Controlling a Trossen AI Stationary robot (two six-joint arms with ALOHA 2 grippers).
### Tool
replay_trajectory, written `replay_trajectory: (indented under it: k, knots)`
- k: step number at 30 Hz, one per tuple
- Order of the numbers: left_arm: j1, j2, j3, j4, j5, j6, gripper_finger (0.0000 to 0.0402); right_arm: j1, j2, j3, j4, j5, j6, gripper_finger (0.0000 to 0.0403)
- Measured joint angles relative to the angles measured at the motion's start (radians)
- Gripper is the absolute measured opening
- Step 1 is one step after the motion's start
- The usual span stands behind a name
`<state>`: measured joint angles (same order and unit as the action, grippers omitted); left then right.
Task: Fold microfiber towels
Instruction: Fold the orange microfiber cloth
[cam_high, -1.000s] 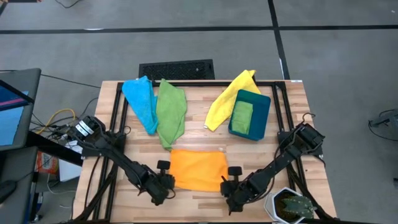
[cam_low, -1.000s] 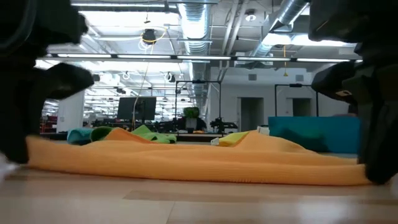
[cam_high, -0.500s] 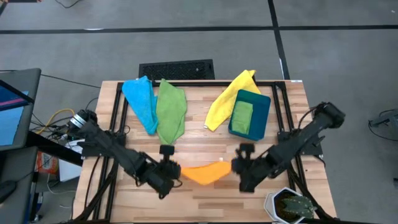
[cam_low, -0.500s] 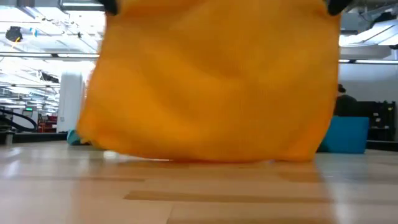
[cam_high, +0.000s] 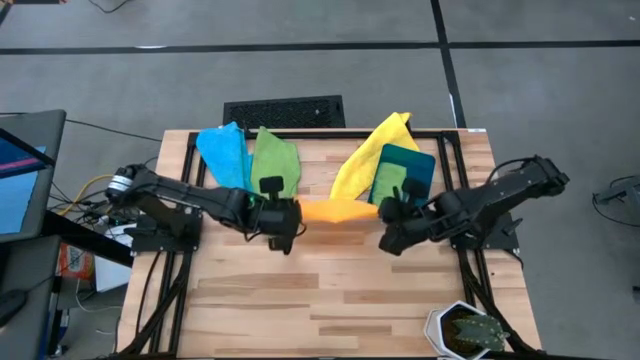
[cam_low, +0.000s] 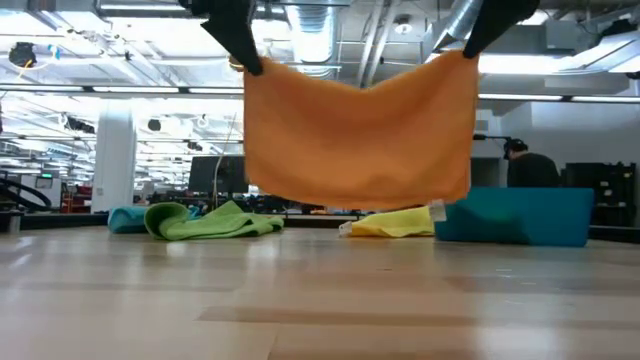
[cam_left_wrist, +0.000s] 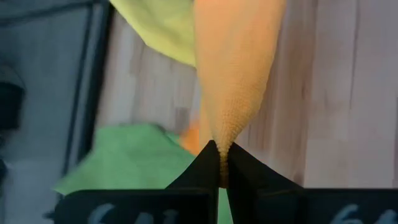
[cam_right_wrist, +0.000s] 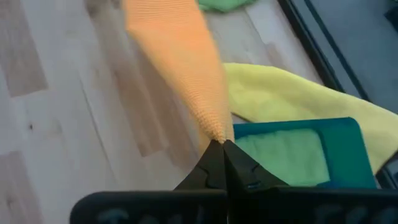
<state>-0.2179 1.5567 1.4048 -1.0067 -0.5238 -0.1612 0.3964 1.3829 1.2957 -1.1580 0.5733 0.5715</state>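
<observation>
No readable text anywhere here: no labels, brands, numbers or signs come through in any view. A small white tag (cam_low: 437, 211) hangs at the corner of the yellow towel (cam_low: 392, 225) in the low view, but whatever is printed on it is far too small to read.

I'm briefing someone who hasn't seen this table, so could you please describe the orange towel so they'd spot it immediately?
Look above the middle of the wooden table, between the two dark arms. The orange towel hangs there, pinched at one top corner by the left gripper and at the other by the right gripper. It alone is off the table.
</observation>
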Motion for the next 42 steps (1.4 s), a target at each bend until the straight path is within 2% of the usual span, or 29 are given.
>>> replay_trajectory:
  k: [3, 7, 9, 13, 18, 20, 24, 29, 36, 39, 42]
  knots:
    - [-0.012, -0.006, -0.001, -0.027, 0.102, -0.066, 0.0002, 0.038, 0.027, -0.001, 0.047, -0.062, 0.014, 0.0005]
    - [-0.095, -0.009, 0.0, -0.054, 0.363, -0.202, 0.0002, 0.136, 0.03, -0.001, 0.15, -0.177, 0.113, 0.0005]
    - [-0.16, -0.008, -0.001, -0.042, 0.44, -0.281, 0.0002, 0.2, 0.03, -0.001, 0.214, -0.19, 0.201, 0.0005]
    - [-0.306, 0.002, -0.001, 0.043, 0.467, -0.433, 0.0002, 0.33, 0.046, 0.0, 0.39, -0.178, 0.363, 0.0005]
    - [-0.418, 0.0, 0.0, 0.244, 0.501, -0.531, 0.0002, 0.424, 0.118, 0.001, 0.561, -0.185, 0.44, 0.0005]
    - [-0.428, 0.001, 0.0, 0.279, 0.493, -0.53, 0.0002, 0.421, 0.156, 0.001, 0.535, -0.203, 0.481, 0.0005]
    - [-0.4, 0.043, -0.024, 0.233, 0.454, -0.477, 0.0002, 0.372, 0.244, 0.0, 0.475, -0.271, 0.495, 0.0005]
    - [-0.324, 0.049, -0.198, 0.313, 0.52, -0.47, 0.0002, 0.289, 0.327, -0.001, 0.407, -0.345, 0.433, 0.0008]
    - [-0.224, 0.046, -0.391, 0.345, 0.481, -0.515, 0.0002, 0.171, 0.363, -0.015, 0.378, -0.357, 0.3, 0.0011]
    - [-0.199, 0.046, -0.43, 0.381, 0.473, -0.513, 0.0007, 0.121, 0.374, -0.027, 0.357, -0.341, 0.269, 0.0017]
    - [-0.181, 0.046, -0.443, 0.363, 0.435, -0.509, 0.0031, 0.073, 0.39, -0.025, 0.34, -0.336, 0.258, 0.004]
